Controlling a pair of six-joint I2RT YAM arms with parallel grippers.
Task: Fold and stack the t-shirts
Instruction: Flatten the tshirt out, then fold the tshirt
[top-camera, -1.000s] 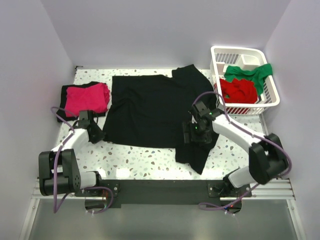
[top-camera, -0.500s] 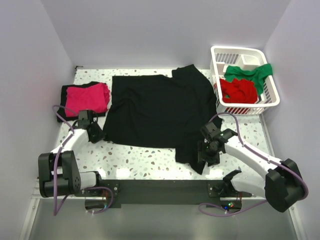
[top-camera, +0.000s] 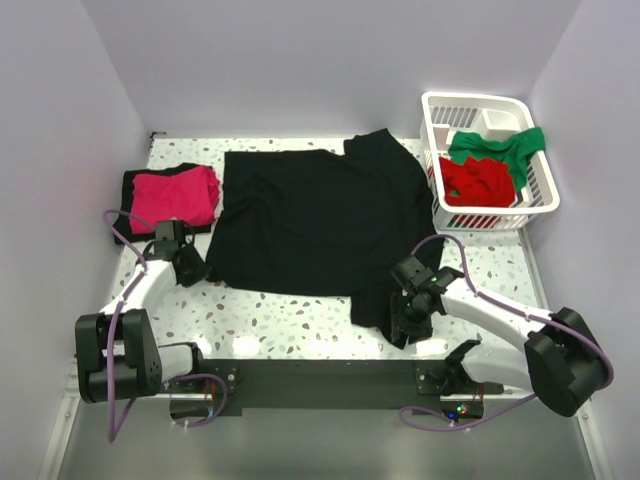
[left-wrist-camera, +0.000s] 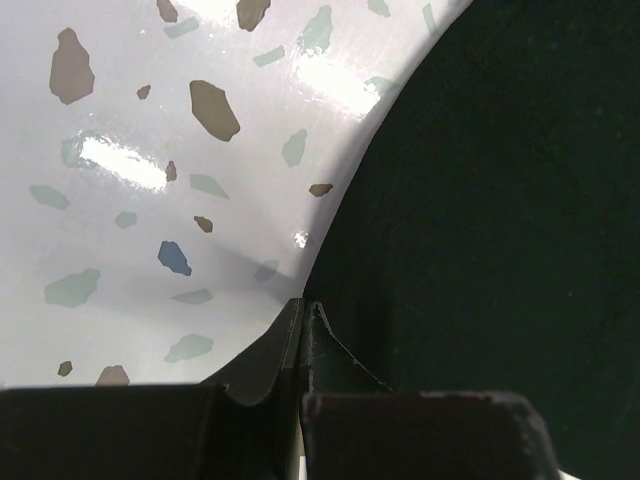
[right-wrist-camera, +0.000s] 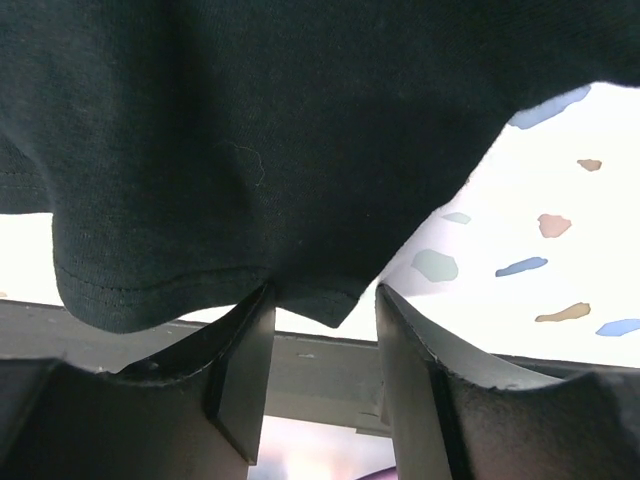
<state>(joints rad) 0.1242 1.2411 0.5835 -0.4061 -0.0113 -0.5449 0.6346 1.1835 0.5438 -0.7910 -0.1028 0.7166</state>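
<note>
Black cloth covers the middle of the speckled bench (top-camera: 300, 318), where a black t-shirt (top-camera: 310, 220) is laid flat. Its near left corner is pinched in the closed left fingers (left-wrist-camera: 290, 340). Its near right corner is straddled by the right fingers (top-camera: 406, 322), which are held partly open around the hem. A pink t-shirt (top-camera: 175, 197) is seen folded at far left. A red t-shirt (top-camera: 475, 182) and a green t-shirt (top-camera: 500, 146) are heaped in the white basket (top-camera: 546, 206) at far right.

Plain pale lavender walls (top-camera: 330, 60) on 3 sides. White table (top-camera: 300, 320) w/ terrazzo-style specks, glossy, bright glare spots. Black rail (top-camera: 320, 372) along near edge.
</note>
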